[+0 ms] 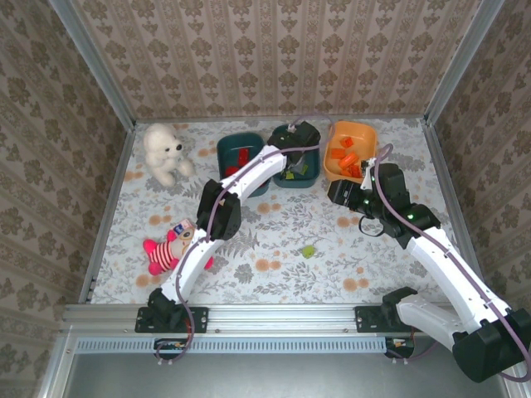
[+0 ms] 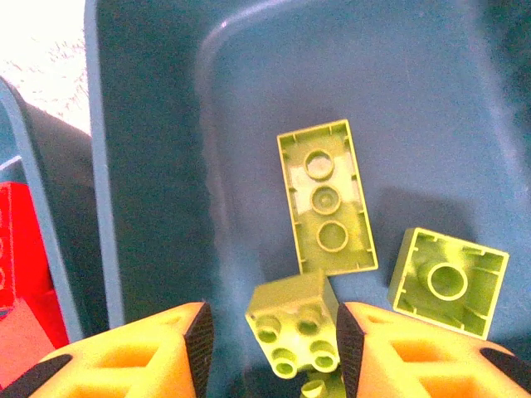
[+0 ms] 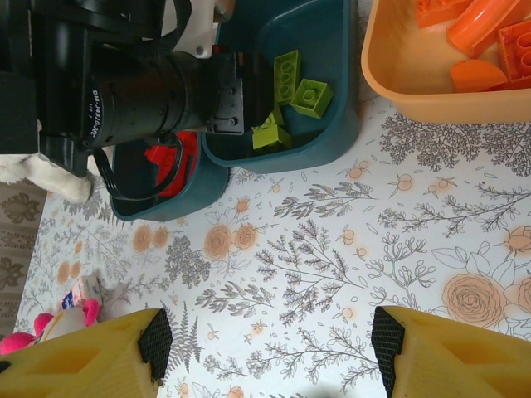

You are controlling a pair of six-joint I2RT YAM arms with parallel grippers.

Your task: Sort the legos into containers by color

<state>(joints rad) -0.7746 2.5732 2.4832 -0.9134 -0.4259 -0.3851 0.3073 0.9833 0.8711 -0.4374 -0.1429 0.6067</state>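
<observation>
Three tubs sit in a row at the far edge of your counter [image 1: 274,232].
- Left tub [image 1: 224,153], teal: red bricks [image 1: 242,157].
- Mid tub [image 1: 296,183], teal: green bricks [image 2: 323,203], four by the left wrist cam.
- Orange tub [image 1: 366,128], far right: orange bricks [image 1: 350,157].

Left fingers [image 2: 124,361] hang over the mid tub, spread. One green brick [image 2: 294,332] sits between them, studs toward the cam. There's a clear gap to the left pad, and the brick is right up against the right pad. You can't tell from this whether it touches, but it isn't pinched.

Right fingers [image 3: 448,356] are spread wide over bare counter, near side of the tubs. Nothing is between them and they touch nothing.

View differences:
- Left wrist cam gives you orientation: the long green brick and the square one [image 2: 448,282] lie hollow side up on the tub floor, apart from each other.
- Right wrist cam gives you the left wrist [image 3: 124,83] sitting over the mid tub's left end, with red bricks in the left tub below it.
- Top cam gives you a stray green brick [image 1: 308,250] on the counter, mid-scene, well apart from all tubs. It also shows the bear [image 1: 163,152] far left and the doll [image 1: 168,247] near left, beside the left arm.
</observation>
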